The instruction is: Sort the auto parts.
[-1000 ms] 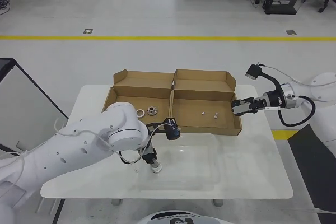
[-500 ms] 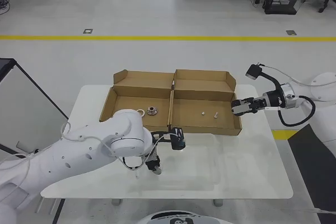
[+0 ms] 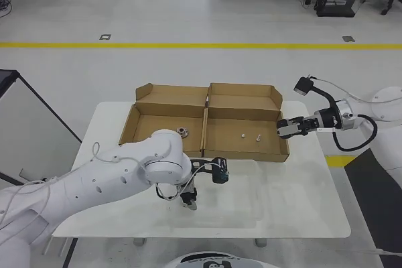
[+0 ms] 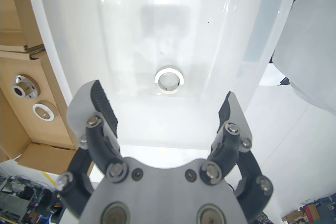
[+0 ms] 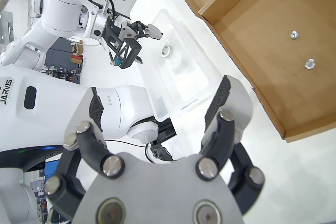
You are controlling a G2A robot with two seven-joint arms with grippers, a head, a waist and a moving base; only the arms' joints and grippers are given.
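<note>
grey floor with a yellow line (image 3: 201, 45) lies behind the white table (image 3: 308, 208) i'm working at. on the table sit a clear plastic tray (image 3: 244, 201) and, beyond it, a cardboard box (image 3: 208, 100) split into two compartments.

my left claw (image 4: 163, 97) hangs over the tray with its fingers spread wide and nothing between them. a metal ring (image 4: 169, 79) lies flat on the tray floor just ahead of the fingertips, roughly centred between them and apart from both pads. off to one side of this claw, past the tray wall, the nearer box compartment holds a flanged hub (image 4: 23, 84) and a second ring (image 4: 43, 112), close beside each other.

my right claw (image 5: 159, 86) is also spread and empty. from above it sits at the outer end wall of the other compartment. two small bolts (image 5: 294, 35) (image 5: 309, 63) lie on that compartment's floor, near each other and well apart from the fingers. the tray, with the ring in it, lies farther out in front of this claw.
</note>
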